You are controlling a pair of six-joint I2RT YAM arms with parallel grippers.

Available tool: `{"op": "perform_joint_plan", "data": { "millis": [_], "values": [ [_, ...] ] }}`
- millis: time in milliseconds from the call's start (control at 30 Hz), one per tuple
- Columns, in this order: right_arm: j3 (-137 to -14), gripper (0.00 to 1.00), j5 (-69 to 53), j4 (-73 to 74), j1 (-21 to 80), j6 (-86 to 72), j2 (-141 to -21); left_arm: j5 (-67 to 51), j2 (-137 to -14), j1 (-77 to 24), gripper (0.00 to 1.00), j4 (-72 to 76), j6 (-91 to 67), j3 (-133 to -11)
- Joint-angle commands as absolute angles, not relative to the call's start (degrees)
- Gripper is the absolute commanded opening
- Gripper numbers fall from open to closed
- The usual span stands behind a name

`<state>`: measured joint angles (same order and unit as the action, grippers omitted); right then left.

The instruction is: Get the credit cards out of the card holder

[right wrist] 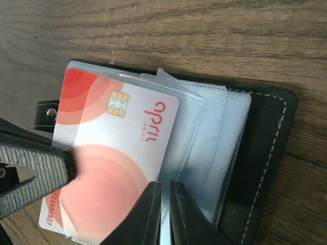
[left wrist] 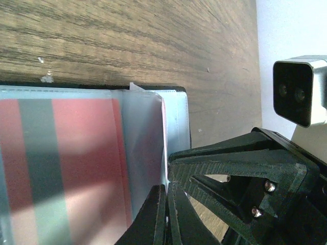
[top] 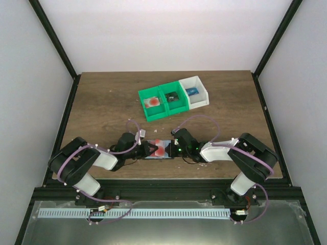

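The card holder (right wrist: 268,153), black with white stitching, lies open near the table's front edge, its clear sleeves (right wrist: 219,138) fanned out. A white and red credit card (right wrist: 117,153) with a chip sits in the top sleeve; in the left wrist view a red card (left wrist: 76,153) with a green stripe shows through the plastic. My left gripper (left wrist: 167,214) is shut on the thin edge of a clear sleeve (left wrist: 145,143). My right gripper (right wrist: 164,214) is shut on a sleeve edge beside the card. From above, the grippers, left (top: 149,149) and right (top: 176,149), meet at the holder (top: 162,155).
Behind the holder stand two joined green bins (top: 163,109) and a white bin (top: 201,101). A red card (top: 153,102) lies in the left green bin, with small items in the others. The left gripper's fingertips are near the holder's middle.
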<state>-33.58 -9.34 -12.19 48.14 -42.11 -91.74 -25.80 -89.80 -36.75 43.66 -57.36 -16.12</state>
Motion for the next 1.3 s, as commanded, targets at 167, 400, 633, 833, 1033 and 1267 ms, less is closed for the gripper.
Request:
{"op": "perform_joint_plan", "data": {
  "millis": [167,400,633,833,1033,1267],
  "values": [
    [-31.33,0.08,-7.78,-8.13,48.25,-42.69,-92.27,-23.16,-87.90,-36.39,0.00,44.15,-56.84,-14.88],
    [-31.56,0.08,-8.32,-7.74,48.25,-42.38,-91.76,-19.62,-82.63,-36.32,0.00,32.92,-52.95,-17.60],
    [-32.50,0.08,-10.72,-7.63,48.25,-41.89,-89.93,-22.12,-82.73,-36.33,0.00,31.92,-52.41,-18.39],
    [-32.34,0.23,-12.90,-8.43,48.25,-44.11,-82.62,-28.85,-87.72,-36.30,0.00,45.20,-56.93,-16.25],
    [-32.90,0.21,-10.75,-7.60,48.25,-43.54,-81.33,-28.04,-88.89,-36.23,0.00,44.22,-55.71,-16.60],
    [-36.88,0.14,-11.69,-6.28,48.25,-42.54,-87.59,-27.29,-89.43,-36.26,0.00,34.92,-51.91,-20.99]
  ]
}}
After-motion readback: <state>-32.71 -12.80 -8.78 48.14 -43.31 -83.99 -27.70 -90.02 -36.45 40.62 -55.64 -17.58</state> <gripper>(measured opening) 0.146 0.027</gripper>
